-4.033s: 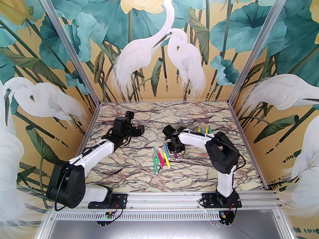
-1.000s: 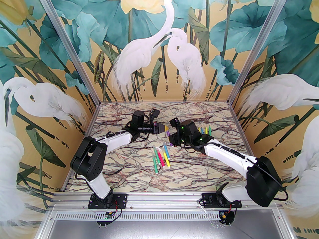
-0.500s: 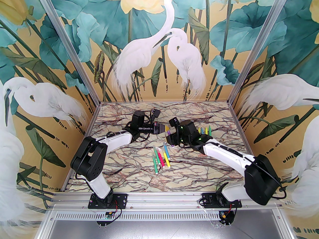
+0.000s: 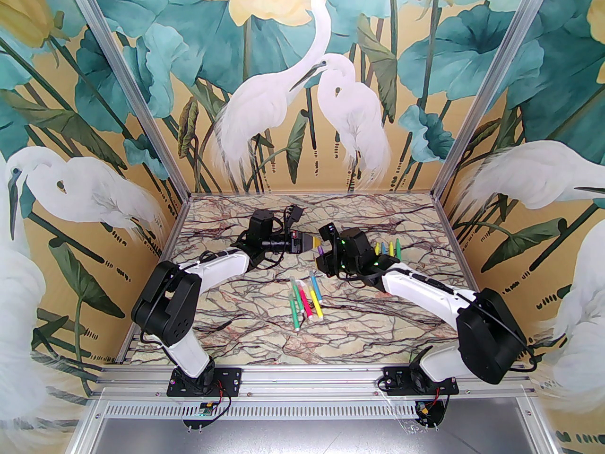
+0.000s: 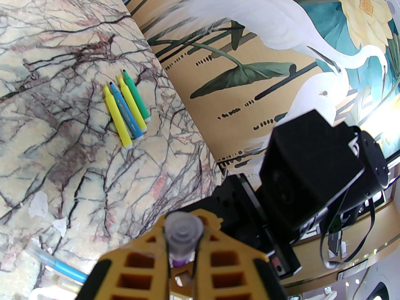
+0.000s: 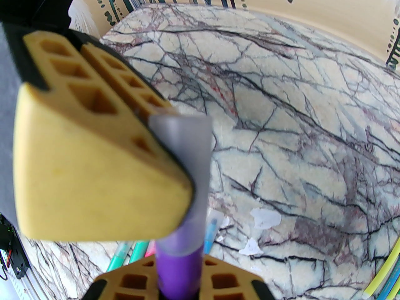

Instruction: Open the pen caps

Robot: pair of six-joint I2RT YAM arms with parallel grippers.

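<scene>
A purple pen [image 4: 320,251] hangs above the table's middle between both grippers. My right gripper [image 6: 178,281] is shut on its purple body [image 6: 178,269]. My left gripper [image 5: 182,245] is shut on the frosted clear pen cap [image 5: 183,230], which still sits on the pen's tip end [image 6: 190,167]. In the top view the left gripper [image 4: 313,243] comes in from the left and the right gripper [image 4: 325,259] from the lower right. Several capped pens [image 4: 306,300] lie side by side on the table nearer the arms.
Several uncapped pens, yellow, blue and green [image 5: 126,111], lie in a row at the back right [image 4: 387,248]. White scraps [image 5: 37,203] lie on the marble table [image 4: 264,338]. Painted walls close in the table on three sides.
Four seconds ago the right gripper was low over the purple pen on the table and the left arm stood off to the left. Since a second ago the right gripper has edged toward the left one.
</scene>
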